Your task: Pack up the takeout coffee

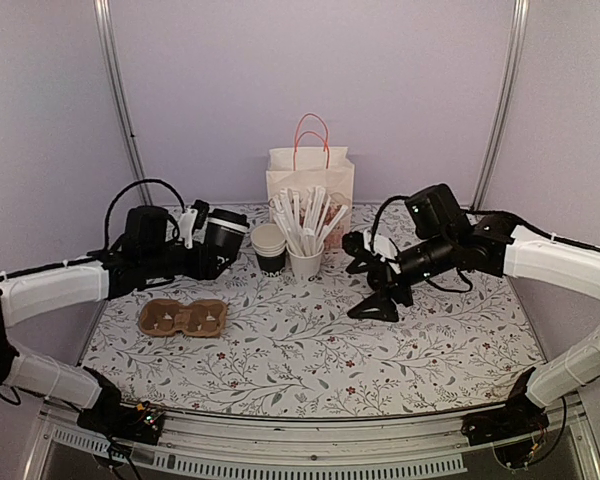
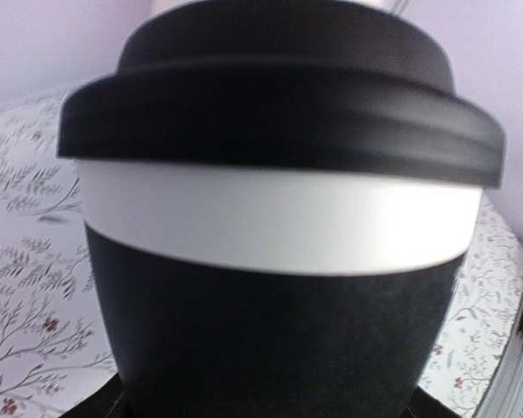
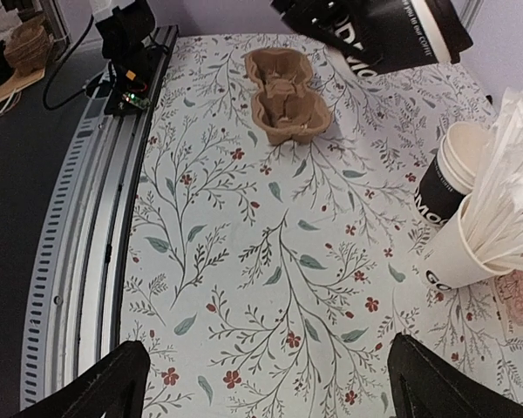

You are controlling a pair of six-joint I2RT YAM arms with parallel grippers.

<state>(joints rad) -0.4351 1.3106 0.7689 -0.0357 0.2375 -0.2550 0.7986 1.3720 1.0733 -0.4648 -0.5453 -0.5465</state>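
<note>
The takeout coffee [image 1: 223, 238], a black paper cup with a white band and a black lid [image 2: 279, 104], hangs tilted above the left side of the table. My left gripper [image 1: 208, 250] is shut on its body. In the left wrist view the cup [image 2: 279, 331] fills the frame and hides the fingers. The right wrist view shows the same cup [image 3: 401, 30] at the top, off the cloth. My right gripper [image 1: 365, 275] hovers open over the floral cloth right of centre, nothing between its fingers [image 3: 453, 383].
A brown two-slot cardboard carrier [image 1: 183, 317] [image 3: 283, 96] lies at front left. A white paper bag with orange handles [image 1: 310, 175] stands at the back. Before it are stacked lidless cups [image 1: 270, 248] [image 3: 449, 178] and a white cup of wrapped sticks [image 1: 306, 262] [image 3: 458, 252].
</note>
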